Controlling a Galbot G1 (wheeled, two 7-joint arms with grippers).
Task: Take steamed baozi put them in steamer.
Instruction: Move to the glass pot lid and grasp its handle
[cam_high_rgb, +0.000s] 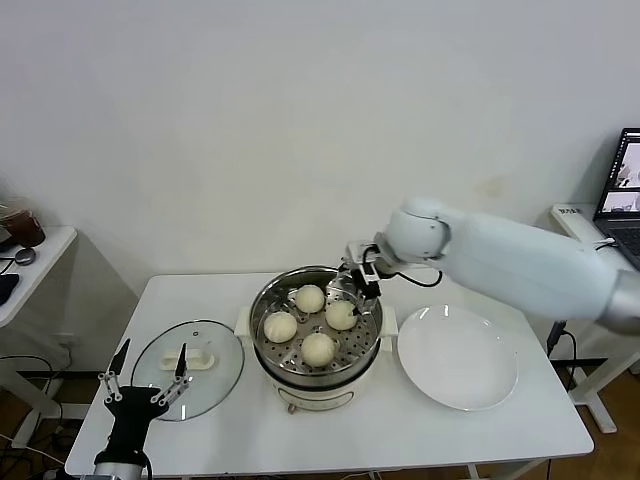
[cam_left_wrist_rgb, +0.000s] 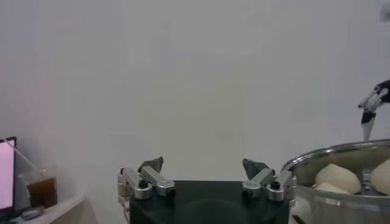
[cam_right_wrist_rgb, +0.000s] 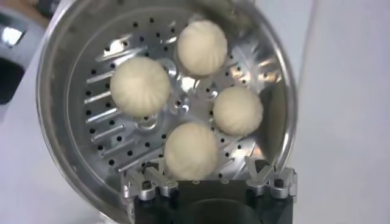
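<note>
From my head: four baozi (cam_high_rgb: 310, 298) sit in the steamer (cam_high_rgb: 262, 305) mid-table, plate (cam_high_rgb: 458, 357) bare; job looks finished. My left pincer (cam_left_wrist_rgb: 204, 181) idles apart at the table's left edge. My right pincer (cam_right_wrist_rgb: 210, 178) hovers apart, empty, over the nearest bun.

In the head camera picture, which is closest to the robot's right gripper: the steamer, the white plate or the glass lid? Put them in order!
From the right gripper:
1. Round shiny steel steamer, right beneath it.
2. Flat round white plate, on the table's right side.
3. Round glass lid with white handle, far left.

Steamer (cam_high_rgb: 262, 300) filled by four baozi (cam_high_rgb: 318, 348); plate (cam_high_rgb: 458, 358) bare.
</note>
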